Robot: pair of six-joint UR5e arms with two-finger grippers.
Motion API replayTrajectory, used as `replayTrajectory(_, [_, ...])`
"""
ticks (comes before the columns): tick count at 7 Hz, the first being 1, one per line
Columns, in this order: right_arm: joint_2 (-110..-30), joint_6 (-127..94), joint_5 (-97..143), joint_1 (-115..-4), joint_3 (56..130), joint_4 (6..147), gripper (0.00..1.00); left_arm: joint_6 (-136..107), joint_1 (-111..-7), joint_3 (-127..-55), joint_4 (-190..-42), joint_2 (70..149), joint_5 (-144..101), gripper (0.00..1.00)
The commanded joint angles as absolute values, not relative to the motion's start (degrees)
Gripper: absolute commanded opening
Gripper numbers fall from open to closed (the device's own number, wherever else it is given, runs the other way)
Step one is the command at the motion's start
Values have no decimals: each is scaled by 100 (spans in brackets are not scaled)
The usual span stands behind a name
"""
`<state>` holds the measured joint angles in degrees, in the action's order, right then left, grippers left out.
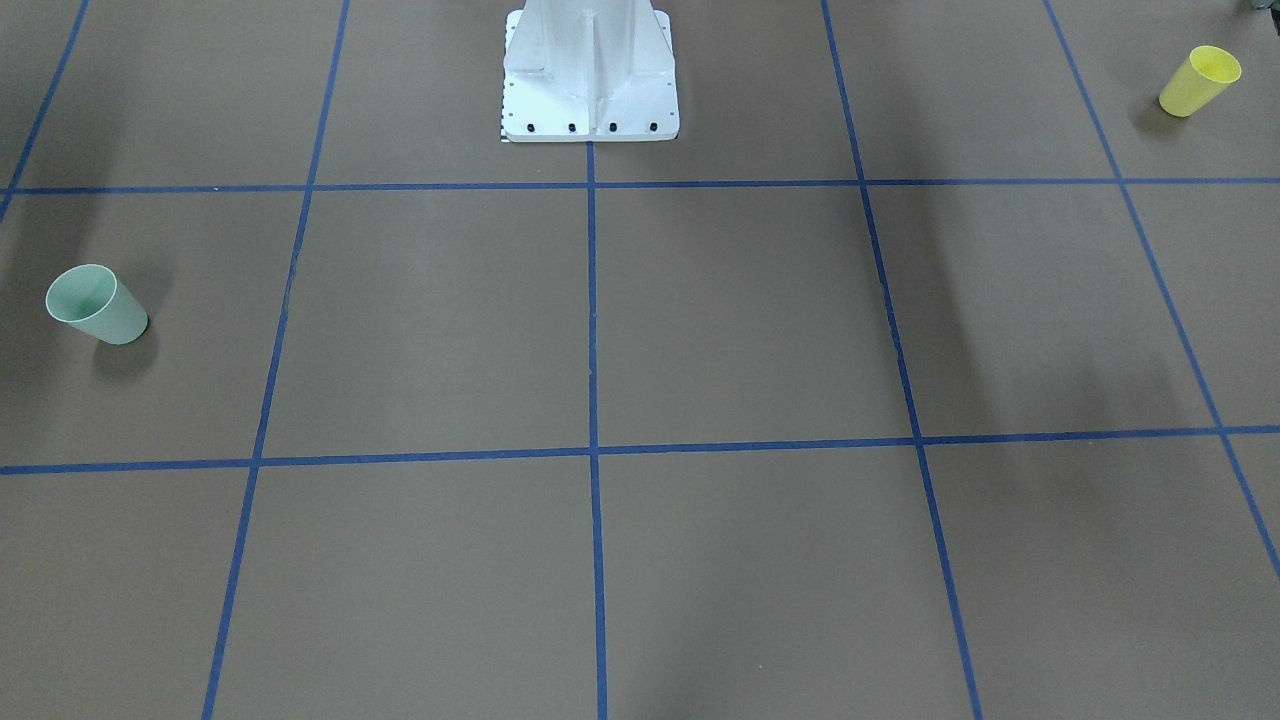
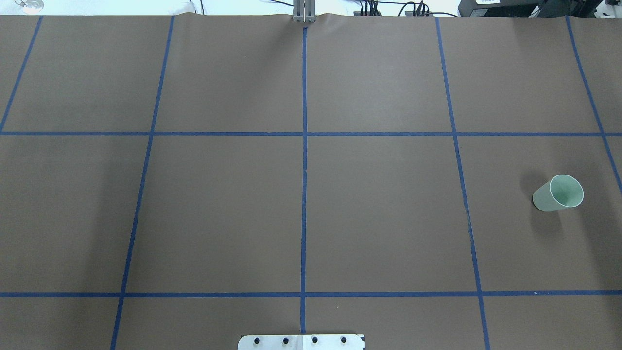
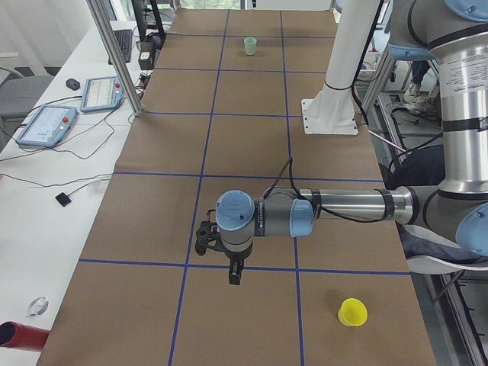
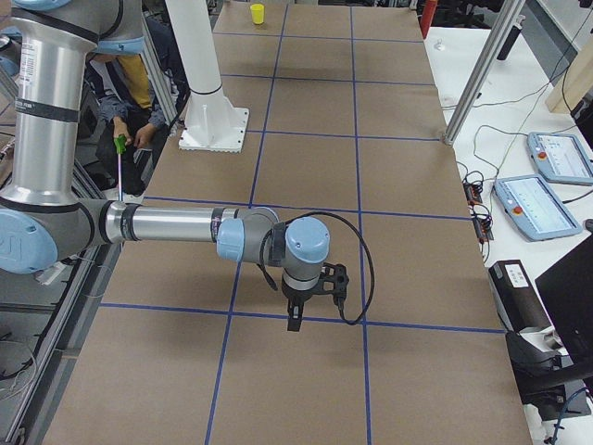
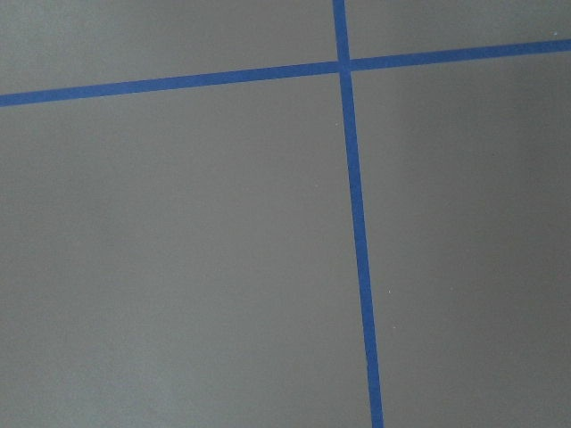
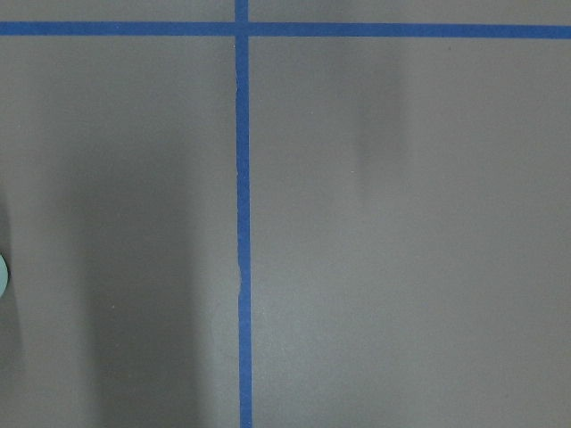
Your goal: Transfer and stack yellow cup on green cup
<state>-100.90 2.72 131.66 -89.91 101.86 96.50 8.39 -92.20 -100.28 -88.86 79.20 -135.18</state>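
The yellow cup (image 1: 1198, 82) stands upright on the brown table near the robot's left end, also seen as yellow cup (image 3: 352, 312) and, far off, yellow cup (image 4: 257, 13). The green cup (image 2: 558, 193) stands upright toward the robot's right end, also seen as green cup (image 1: 96, 305) and green cup (image 3: 250, 46). A sliver of the green cup (image 6: 2, 272) touches the right wrist view's left edge. My left gripper (image 3: 235, 271) hangs over the table some way from the yellow cup. My right gripper (image 4: 295, 318) hangs over the table too. Both show only in side views, so open or shut I cannot tell.
Blue tape lines (image 2: 304, 194) divide the brown table into squares. The robot's white base (image 1: 590, 75) stands at the middle of its side. Tablets and cables (image 3: 47, 124) lie on a white bench beyond the table. A seated person (image 4: 139, 102) is beside the base.
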Motion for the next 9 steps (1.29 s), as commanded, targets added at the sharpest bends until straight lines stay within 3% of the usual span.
replayTrajectory(1, [-10090,272,13166,-8991,10187,9650,100,835,-9220,-10081,-8886,7928,-13518,100])
replayTrajectory(5, [-10090,272,13166,-8991,10187,9650,100,809,-9211,-10441,-8903,7962,-13491,100])
replayTrajectory(9, [-10081,281,13166,-8991,10187,9650,100,782,-9211,-10354,-10709,8129,-13500,100])
